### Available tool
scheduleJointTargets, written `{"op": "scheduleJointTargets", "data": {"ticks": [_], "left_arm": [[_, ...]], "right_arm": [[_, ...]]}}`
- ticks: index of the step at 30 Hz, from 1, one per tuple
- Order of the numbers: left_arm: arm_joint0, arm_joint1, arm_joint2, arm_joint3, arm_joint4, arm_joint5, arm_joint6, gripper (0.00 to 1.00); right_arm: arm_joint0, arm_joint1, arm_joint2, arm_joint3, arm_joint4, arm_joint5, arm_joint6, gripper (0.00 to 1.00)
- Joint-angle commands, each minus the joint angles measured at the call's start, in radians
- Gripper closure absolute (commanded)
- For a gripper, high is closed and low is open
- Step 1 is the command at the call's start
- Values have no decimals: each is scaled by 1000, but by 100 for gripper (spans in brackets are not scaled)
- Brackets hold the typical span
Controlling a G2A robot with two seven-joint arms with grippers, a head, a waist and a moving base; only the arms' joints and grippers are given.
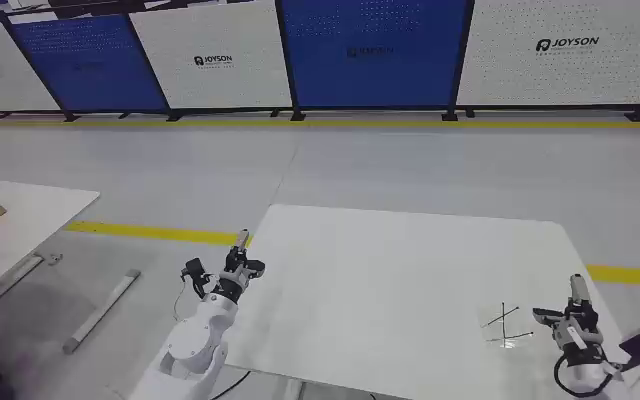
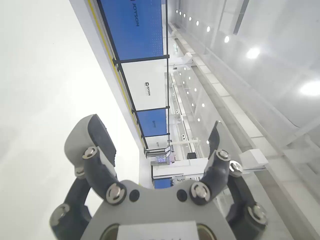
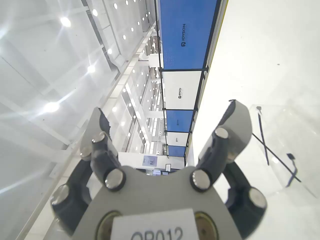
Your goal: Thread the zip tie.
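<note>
— Any writing about?
— Logos on the blue and white panels (image 1: 370,50) behind the worktop (image 1: 400,270).
— And the zip ties (image 1: 503,325)?
— Black and crossed, near the worktop's right edge, just beside the right gripper (image 3: 166,111), whose jaws are spread and empty. The left gripper (image 2: 157,131) is at the left edge, its jaws likewise spread.

There's a logo plus a short word on the white panels (image 1: 213,60) and blue panels (image 1: 370,50) along the back wall. There's also a white sticker (image 3: 153,224) with a short code at the base of the right gripper (image 3: 165,112), partly cut off.
</note>
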Motion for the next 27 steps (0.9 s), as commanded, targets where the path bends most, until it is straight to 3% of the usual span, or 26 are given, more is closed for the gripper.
{"op": "scheduleJointTargets", "data": {"ticks": [1,2,3,4,5,7,8,9,10,11,12,18,24,27], "left_arm": [[0,0,0,0,0,0,0,22],[0,0,0,0,0,0,0,0],[0,0,0,0,0,0,0,22],[0,0,0,0,0,0,0,0],[0,0,0,0,0,0,0,22],[0,0,0,0,0,0,0,22],[0,0,0,0,0,0,0,0],[0,0,0,0,0,0,0,22],[0,0,0,0,0,0,0,0],[0,0,0,0,0,0,0,0],[0,0,0,0,0,0,0,0],[0,0,0,0,0,0,0,0],[0,0,0,0,0,0,0,0],[0,0,0,0,0,0,0,0]], "right_arm": [[0,0,0,0,0,0,0,0],[0,0,0,0,0,0,0,22],[0,0,0,0,0,0,0,0],[0,0,0,0,0,0,0,0],[0,0,0,0,0,0,0,0],[0,0,0,0,0,0,0,0],[0,0,0,0,0,0,0,22],[0,0,0,0,0,0,0,0],[0,0,0,0,0,0,0,22],[0,0,0,0,0,0,0,22],[1,0,2,-1,-4,-1,0,0],[-8,8,43,-6,-29,17,135,0],[16,32,88,12,-131,106,410,0],[22,33,92,17,-133,110,412,0]]}}
